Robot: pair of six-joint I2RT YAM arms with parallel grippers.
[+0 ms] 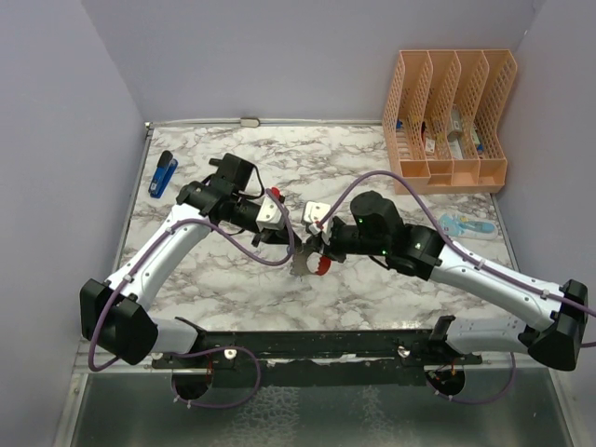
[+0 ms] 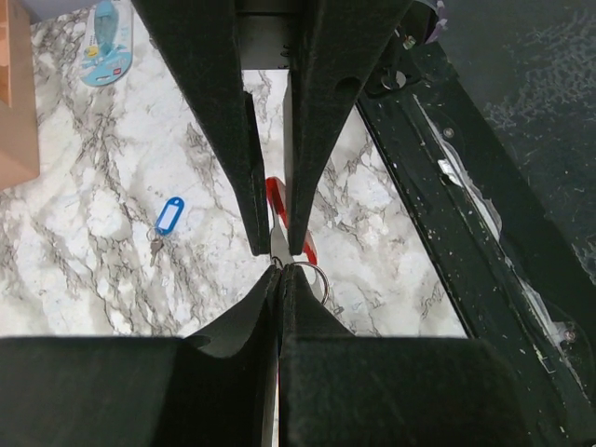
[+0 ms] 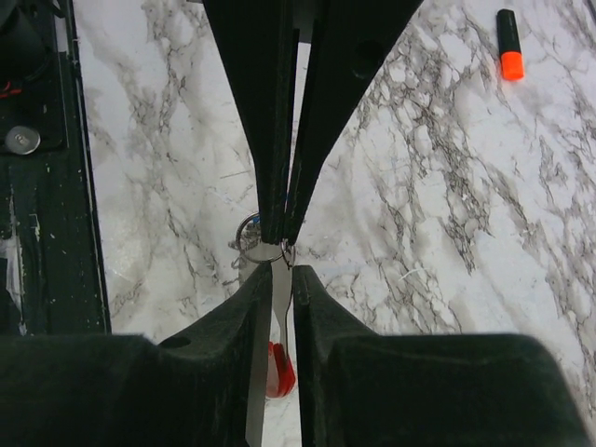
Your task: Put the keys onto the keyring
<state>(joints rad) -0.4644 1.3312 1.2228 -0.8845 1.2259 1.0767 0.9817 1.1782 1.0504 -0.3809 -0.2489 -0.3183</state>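
The keyring is held above the table's middle: its grey band (image 1: 300,264) joins a red loop (image 1: 321,267). My right gripper (image 1: 315,248) is closing on the grey band (image 3: 281,298), with the red loop (image 3: 281,371) hanging below its fingers. My left gripper (image 1: 291,244) meets it tip to tip and is shut on a small metal ring (image 3: 255,240) at the band's end. That ring also shows in the left wrist view (image 2: 317,275) beside the red loop (image 2: 276,198). One blue-headed key (image 2: 168,216) lies loose on the marble. Other keys are hidden.
A dark-blue stapler-like thing (image 1: 164,174) lies at the far left. An orange desk organizer (image 1: 447,121) stands at the back right. A pale-blue flat item (image 1: 466,226) lies in front of it. A black marker with an orange cap (image 3: 508,42) lies on the marble.
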